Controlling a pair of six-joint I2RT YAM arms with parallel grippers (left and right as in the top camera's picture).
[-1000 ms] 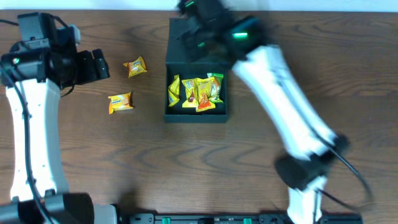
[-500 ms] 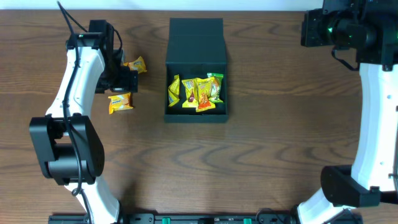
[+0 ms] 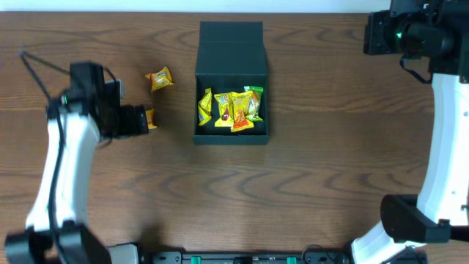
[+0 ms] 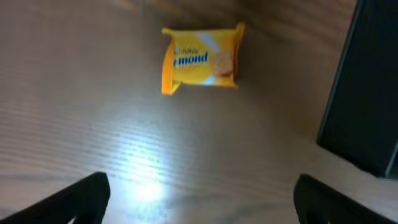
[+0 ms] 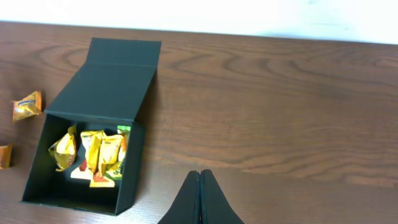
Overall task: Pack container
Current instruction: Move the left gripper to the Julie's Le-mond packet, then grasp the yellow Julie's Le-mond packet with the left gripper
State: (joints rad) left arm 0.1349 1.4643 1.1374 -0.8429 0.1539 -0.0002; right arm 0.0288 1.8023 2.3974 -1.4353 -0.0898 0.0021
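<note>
The container [image 3: 231,133] is a dark square box in the middle of the table, its flap lid [image 3: 231,45] laid open toward the back. Several yellow and orange candy packets [image 3: 230,108] lie inside. Left of it, one loose packet [image 3: 159,78] lies in full view. A second packet [image 3: 152,117] peeks out at my left gripper [image 3: 141,119]. In the left wrist view this yellow packet [image 4: 202,58] lies ahead of the open left gripper [image 4: 202,200], untouched, with the container wall [image 4: 367,93] to the right. My right gripper [image 5: 199,178] is shut and empty, high at the back right [image 3: 375,35].
The right wrist view takes in the open container [image 5: 130,174], its lid [image 5: 109,74], and both loose packets [image 5: 27,104] at the left edge. The white wall edge runs along the table's far side. Bare wood lies between the container and the right arm.
The right arm swung away from over the container to the back right corner. The left gripper shifted from between the two loose packets down beside the lower one, partly covering it.
</note>
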